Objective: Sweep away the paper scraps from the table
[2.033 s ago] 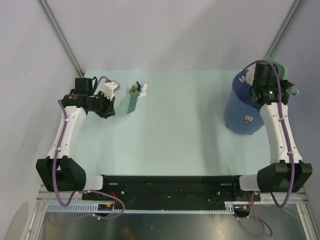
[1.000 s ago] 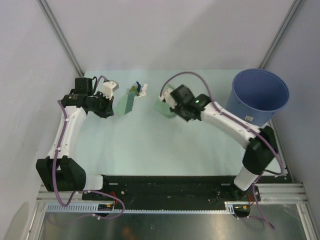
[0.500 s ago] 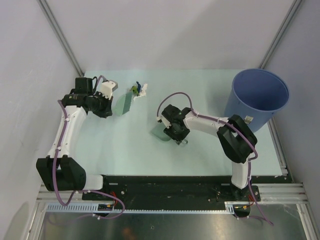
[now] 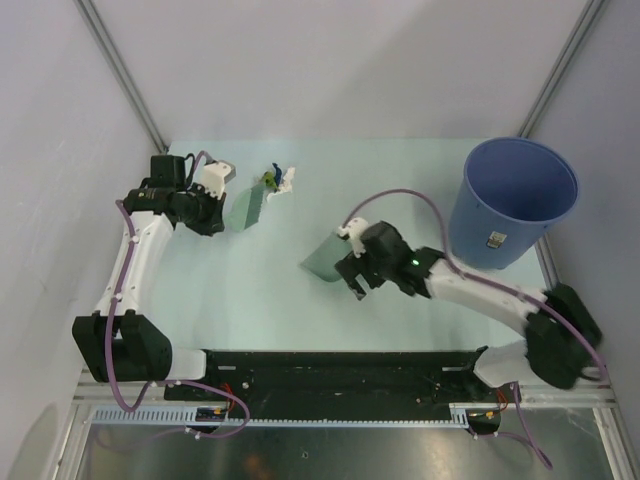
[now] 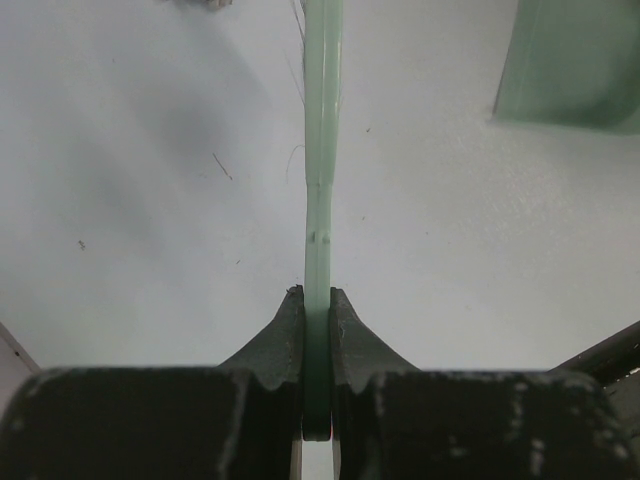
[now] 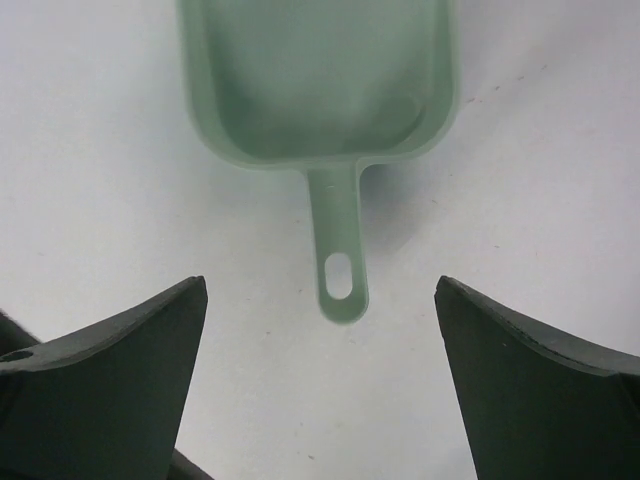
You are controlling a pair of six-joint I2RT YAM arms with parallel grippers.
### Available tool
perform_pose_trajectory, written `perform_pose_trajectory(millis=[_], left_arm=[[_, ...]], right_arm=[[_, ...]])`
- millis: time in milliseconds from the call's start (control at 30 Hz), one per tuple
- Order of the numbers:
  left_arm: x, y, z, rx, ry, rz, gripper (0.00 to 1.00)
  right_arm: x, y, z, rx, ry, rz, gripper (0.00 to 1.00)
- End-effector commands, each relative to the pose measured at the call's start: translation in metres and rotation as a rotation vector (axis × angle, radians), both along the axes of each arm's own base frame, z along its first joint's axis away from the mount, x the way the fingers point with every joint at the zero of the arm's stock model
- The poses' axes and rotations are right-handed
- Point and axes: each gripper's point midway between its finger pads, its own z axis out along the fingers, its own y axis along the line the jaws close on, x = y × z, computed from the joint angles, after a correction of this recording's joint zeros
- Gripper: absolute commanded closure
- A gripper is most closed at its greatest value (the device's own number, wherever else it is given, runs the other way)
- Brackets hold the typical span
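The left jaws squeeze a green brush (image 5: 323,150) near the paper scraps (image 4: 273,180); the right jaws (wide apart) hang over the dustpan (image 6: 320,90)

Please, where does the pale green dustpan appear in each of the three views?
Top external: the dustpan lies near the middle of the table, left of the blue bucket.
Left wrist: upper right corner, cut by the edge.
Right wrist: top centre, handle pointing down.
Shared landmark: the pale table under it.
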Motion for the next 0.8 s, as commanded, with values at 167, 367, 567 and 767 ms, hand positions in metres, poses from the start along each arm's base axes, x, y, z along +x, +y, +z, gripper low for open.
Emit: perform_pose_trajectory(millis=[167,367,567,767], left_arm=[[0.006,-0.006,0.011,-0.029,-0.051,-0.017,1.0],[0.004,-0.005,0.017,-0.02,-0.074,-0.029,1.0],[0.001,-0.004,0.018,-0.008,-0.082,-0.032,1.0],[0.002,-0.002,0.022,-0.007,-0.093,-0.016,1.0]], right_arm=[[0.004,-0.003,-0.003,0.252,-0.143,-0.126,0.07],[0.01,0.003,-0.035,0.204,-0.108,-0.08,0.22],[0.014,-0.006,-0.059,0.13,-0.105,-0.119,0.6],[0.002,0.002,-0.047,0.125,-0.122,-0.071,1.0]])
